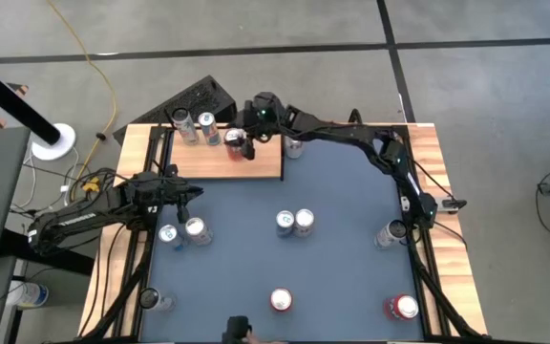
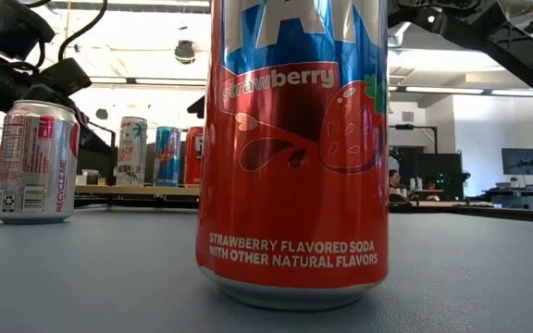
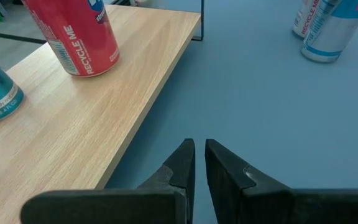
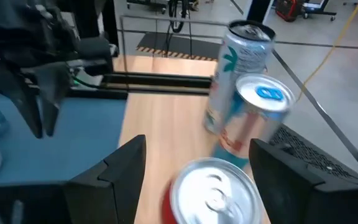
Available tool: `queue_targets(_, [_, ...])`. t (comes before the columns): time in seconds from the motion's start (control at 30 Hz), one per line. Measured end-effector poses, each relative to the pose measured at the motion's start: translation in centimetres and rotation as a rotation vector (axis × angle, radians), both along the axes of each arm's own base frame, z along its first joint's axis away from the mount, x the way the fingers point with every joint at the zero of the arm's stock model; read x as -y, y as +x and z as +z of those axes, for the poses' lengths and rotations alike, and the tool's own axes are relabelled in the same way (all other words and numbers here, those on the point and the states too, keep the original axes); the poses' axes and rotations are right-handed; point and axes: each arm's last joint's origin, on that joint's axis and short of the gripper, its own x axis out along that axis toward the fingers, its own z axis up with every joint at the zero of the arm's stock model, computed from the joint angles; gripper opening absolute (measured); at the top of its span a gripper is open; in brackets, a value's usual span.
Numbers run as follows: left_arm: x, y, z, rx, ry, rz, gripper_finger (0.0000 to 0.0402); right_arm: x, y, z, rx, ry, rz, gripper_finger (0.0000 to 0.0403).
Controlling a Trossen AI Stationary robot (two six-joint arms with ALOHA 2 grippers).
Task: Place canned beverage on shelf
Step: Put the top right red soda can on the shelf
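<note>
We see two tall cans (image 1: 191, 125) standing on the shelf (image 1: 220, 159) beside the red can (image 4: 211, 193), which sits upright between the right pincer's (image 1: 241, 143) parted fingers.

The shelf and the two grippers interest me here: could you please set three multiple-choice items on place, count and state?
1. Where does the shelf stand?
A. at the table's far edge, left of middle
B. at its near right corner
C. at its middle

2. How many cans stand on it?
A. one
B. three
C. six

3. How are the grippers?
A. both open
B. left open, right shut
C. left shut, right open

Answers:
1 A: the high view shows the board there.
2 B: two silvery cans and a red can stand on it.
3 C: the left gripper has its fingers together; the right gripper stands open around the red can.
</note>
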Motion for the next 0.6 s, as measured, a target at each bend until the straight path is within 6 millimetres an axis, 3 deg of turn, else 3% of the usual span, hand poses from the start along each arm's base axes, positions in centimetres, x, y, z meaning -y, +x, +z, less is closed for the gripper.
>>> queue_targets(0.27, [0.0,0.0,0.0,0.0,0.001,0.001,0.0027,1.9,-1.1,-0.3,-0.015,0.03,0.07,0.027])
queue_targets(0.6, [0.0,0.0,0.0,0.0,0.0,0.0,0.0027,2.6,-1.2,-0.9,-0.011,-0.021,0.109,0.027])
